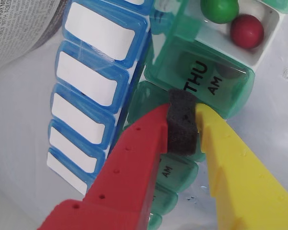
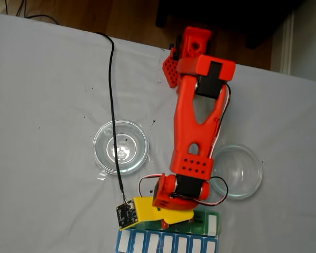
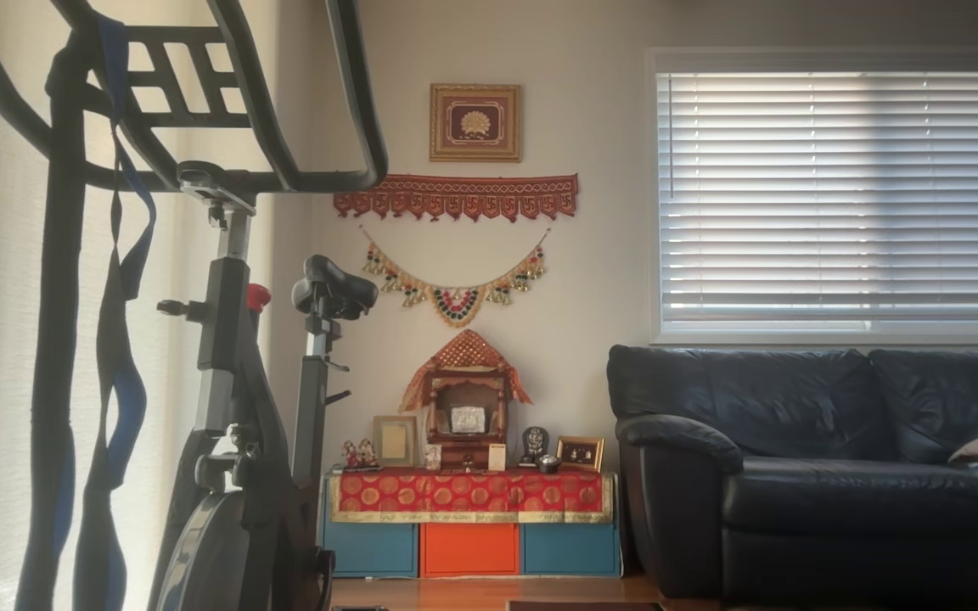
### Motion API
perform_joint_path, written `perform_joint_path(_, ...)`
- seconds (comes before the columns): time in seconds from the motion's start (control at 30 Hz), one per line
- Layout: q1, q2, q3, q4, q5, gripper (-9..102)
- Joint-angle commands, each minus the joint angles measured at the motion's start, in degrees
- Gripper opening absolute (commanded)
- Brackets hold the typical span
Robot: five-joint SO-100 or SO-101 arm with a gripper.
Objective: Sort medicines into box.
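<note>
Pill box [image 1: 201,72] under end effector [image 1: 183,115], two pills [image 1: 247,31] in open compartment

We've got a gripper [image 1: 185,125] with one red finger [image 1: 134,158], one yellow finger [image 1: 240,177] and a black foam pad [image 1: 183,122] between them. The box [image 1: 201,76] is translucent green with black THU AM lettering, and its left row has blue lids [image 1: 93,81] with white labels. In the white compartment far right sit a glossy green pill [image 1: 220,9] and a red pill [image 1: 247,30]. The fixed view gives us an orange-red arm [image 2: 197,121] on a pale grey table [image 2: 47,95].
</note>
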Motion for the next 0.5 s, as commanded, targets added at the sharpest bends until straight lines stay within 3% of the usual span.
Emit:
perform_joint_path(0.0, 0.4, 0.4, -1.5, 0.1, -0.4, 1)
perform_joint_path(0.47, 1.9, 8.1, -7.8, 2.9, 4.7, 1)
